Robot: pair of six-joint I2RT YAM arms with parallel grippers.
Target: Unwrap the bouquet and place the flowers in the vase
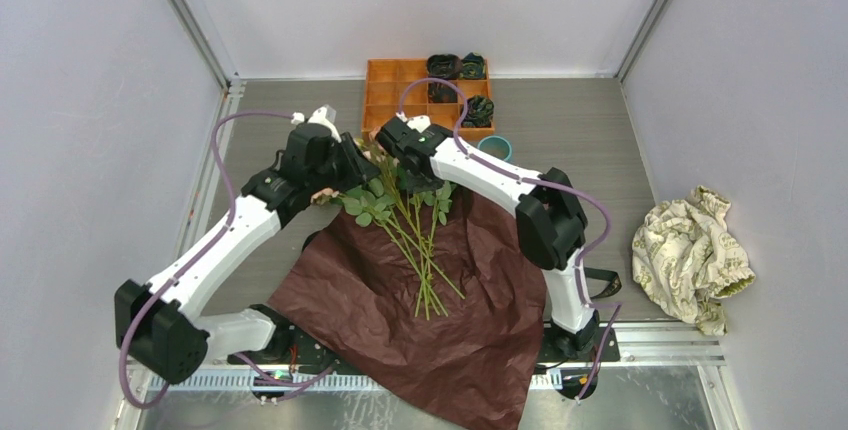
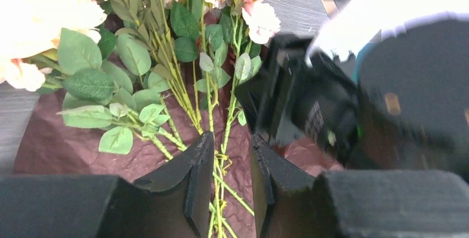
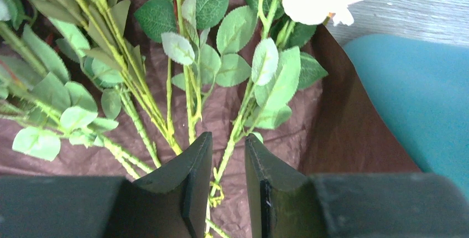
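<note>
Left claw (image 2: 231,136) hovering left of centre, slightly spread, high above the flowers. Flowers (image 1: 405,212) lying mid-frame on opened dark red paper (image 1: 430,330). Right claw (image 3: 228,136) sitting narrowly spread around one stem. Teal vase (image 1: 494,147) standing right of blooms on table (image 1: 570,130).

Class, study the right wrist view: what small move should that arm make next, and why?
Probably close the right gripper on the green stem between its open jaws. The paper already lies flat, the flowers lie loose on it, and the vase stands just beside.
</note>
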